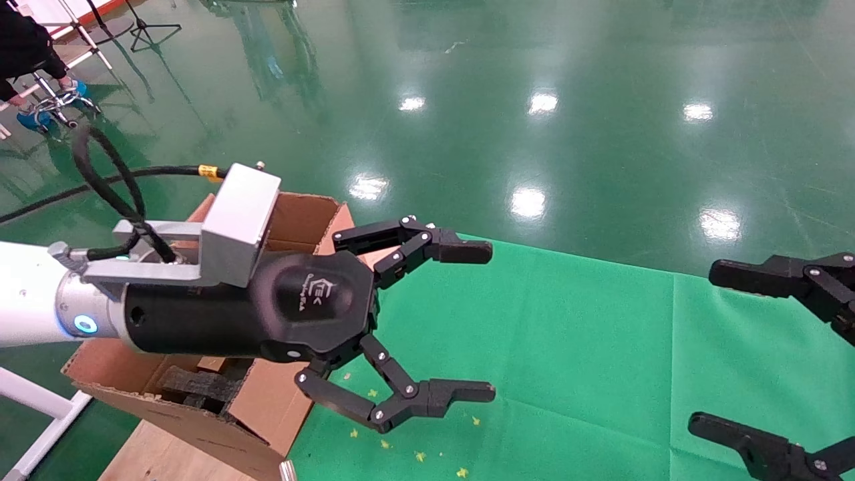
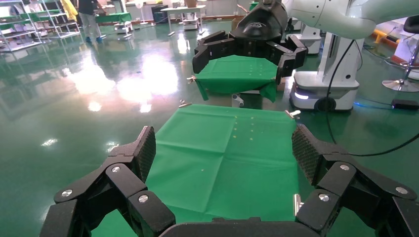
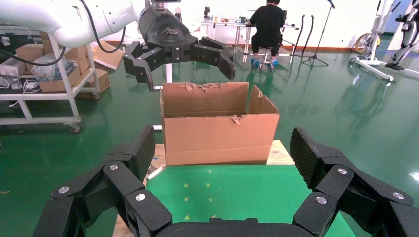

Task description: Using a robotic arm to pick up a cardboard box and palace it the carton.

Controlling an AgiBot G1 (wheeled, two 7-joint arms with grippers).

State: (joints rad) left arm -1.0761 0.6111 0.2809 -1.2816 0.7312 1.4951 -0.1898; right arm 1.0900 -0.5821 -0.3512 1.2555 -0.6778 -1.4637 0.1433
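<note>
Hovering wide open and empty, the left gripper [image 1: 461, 321] sits over the carton's [image 1: 267, 407] edge, probably done or waiting. Right gripper [image 1: 781, 347] hangs open too, across the green cloth [image 1: 588, 361]. No small box anywhere in view.

Item count: one carton [image 1: 267, 407], at 8 o'clock in the head view, containing black foam blocks [image 1: 200, 386] whose number cannot be determined. One green cloth [image 1: 568, 347] covering the table. Two grippers: left gripper [image 1: 491, 321] at 9 o'clock, right gripper [image 1: 701, 344] at 4 o'clock, both spread. No small cardboard box visible.
</note>
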